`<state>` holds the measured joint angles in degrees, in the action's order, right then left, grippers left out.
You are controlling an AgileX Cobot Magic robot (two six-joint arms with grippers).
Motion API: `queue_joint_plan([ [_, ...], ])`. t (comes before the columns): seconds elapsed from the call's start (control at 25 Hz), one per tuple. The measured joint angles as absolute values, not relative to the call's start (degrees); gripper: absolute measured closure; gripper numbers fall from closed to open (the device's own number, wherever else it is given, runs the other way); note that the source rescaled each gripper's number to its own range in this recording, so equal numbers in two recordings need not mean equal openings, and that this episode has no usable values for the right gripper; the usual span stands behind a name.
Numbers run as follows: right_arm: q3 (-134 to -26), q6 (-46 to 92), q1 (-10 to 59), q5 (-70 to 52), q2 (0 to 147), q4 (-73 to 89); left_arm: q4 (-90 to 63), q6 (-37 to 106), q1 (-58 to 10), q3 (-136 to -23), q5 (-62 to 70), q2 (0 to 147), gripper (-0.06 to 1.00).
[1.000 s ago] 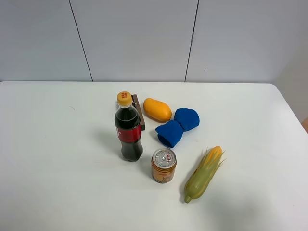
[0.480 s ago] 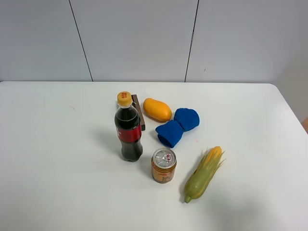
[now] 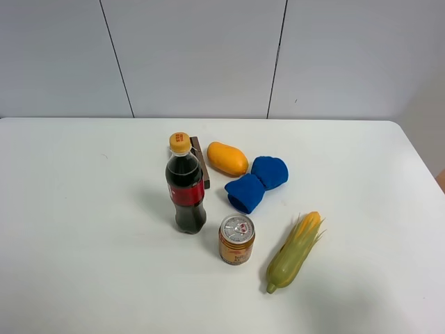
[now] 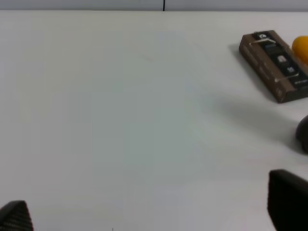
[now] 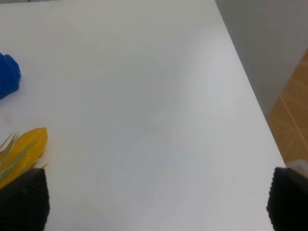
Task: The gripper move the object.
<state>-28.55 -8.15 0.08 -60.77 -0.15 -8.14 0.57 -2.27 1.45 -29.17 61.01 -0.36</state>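
I count one table point(image 3: 83, 209), one cola bottle point(image 3: 185, 188), one corn cob point(image 3: 294, 252), one blue object point(image 3: 256, 183) lying between mango point(image 3: 227, 158) and cob, one can point(image 3: 236, 239), one brown box point(image 3: 201, 160). My left gripper point(image 4: 149, 211) and right gripper point(image 5: 156, 202) both sit spread, holding nothing.

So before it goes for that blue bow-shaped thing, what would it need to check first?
1. Blue fabric bow in plain sight, nothing on top: ok.
2. Room around it: not ok; the mango sits right against one lobe.
3. Left gripper open, nothing held: ok.
4. Right gripper open, nothing held: ok.
5. Path from the right side: the corn cob lies between that gripper and the bow: not ok.
6. Where the bow should end up: cannot tell.
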Motion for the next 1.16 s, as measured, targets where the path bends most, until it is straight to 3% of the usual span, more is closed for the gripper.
queue_joint_plan([
  [1.16,-28.55,-8.15,0.08,-60.77,-0.15,-8.14,0.57,-2.22,1.45,-29.17,60.65,-0.36,-0.03],
])
